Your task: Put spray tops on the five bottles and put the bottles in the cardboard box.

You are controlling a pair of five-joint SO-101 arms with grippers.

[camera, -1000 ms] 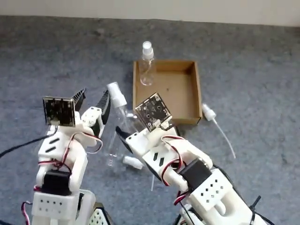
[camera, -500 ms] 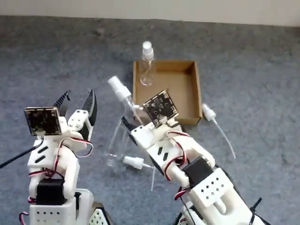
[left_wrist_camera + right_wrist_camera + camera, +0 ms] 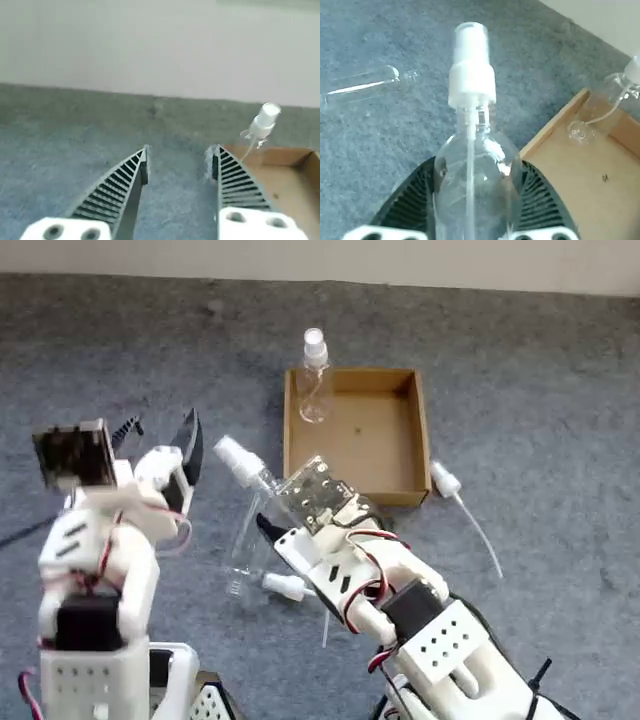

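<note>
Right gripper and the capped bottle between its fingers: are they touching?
Touching. The right wrist view shows the right gripper closed against both sides of the capped bottle, with no gap on either side.

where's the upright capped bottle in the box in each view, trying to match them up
High view: the upright bottle stands in the far left corner of the cardboard box.
Left wrist view: the bottle is beyond the open left hand, at the box's corner.
Right wrist view: it is in the box's corner, past the held bottle.
Shared landmark: the cardboard box.
</note>
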